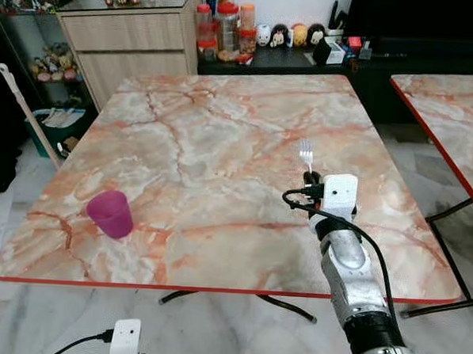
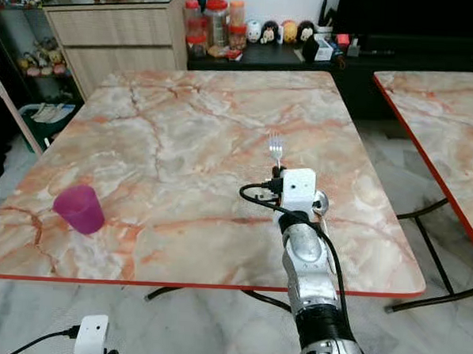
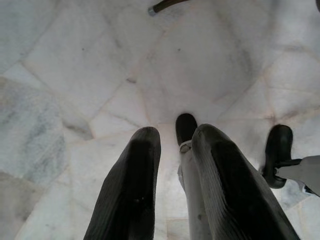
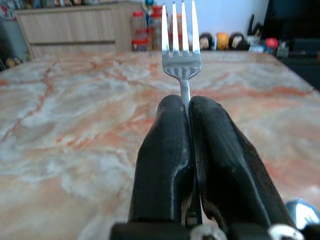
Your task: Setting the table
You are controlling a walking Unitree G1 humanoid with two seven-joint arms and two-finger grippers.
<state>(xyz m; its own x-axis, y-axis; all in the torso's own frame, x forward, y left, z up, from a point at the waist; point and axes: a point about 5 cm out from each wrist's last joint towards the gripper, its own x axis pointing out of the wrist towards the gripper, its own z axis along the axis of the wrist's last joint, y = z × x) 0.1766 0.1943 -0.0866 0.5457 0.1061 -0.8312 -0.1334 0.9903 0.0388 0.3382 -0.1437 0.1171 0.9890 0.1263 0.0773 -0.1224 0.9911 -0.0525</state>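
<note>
Clamped tight on the neck of the slim stainless-steel fork (image 4: 182, 45), my right gripper's (image 4: 188, 107) two black fingers show almost no gap between them, with the handle running back between the pads. I read that grip as deliberate: pinching near the head keeps the tines pointing straight ahead, away from the robot, so the piece can be laid flat in line with a place setting. From the head views the right gripper (image 1: 310, 181) is out over the orange-veined marble table with a red rim (image 1: 215, 290), on the right-hand side of its near half, the fork's tines sticking out past the fingertips. The fork is not touching the marble but held clear above it.

A rounded shiny metal piece (image 4: 302, 210) peeks out beside the wrist; it may be a spoon bowl, but I cannot be sure.

Well apart, toward the near left corner, stands the translucent magenta plastic cup (image 1: 111, 213), upright.

My left gripper (image 3: 175, 145) hangs idle below the table edge, its fingers parted a little over pale marble floor tiles (image 3: 60, 75), holding nothing.

My guess is that the fork is about to be set down here.
</note>
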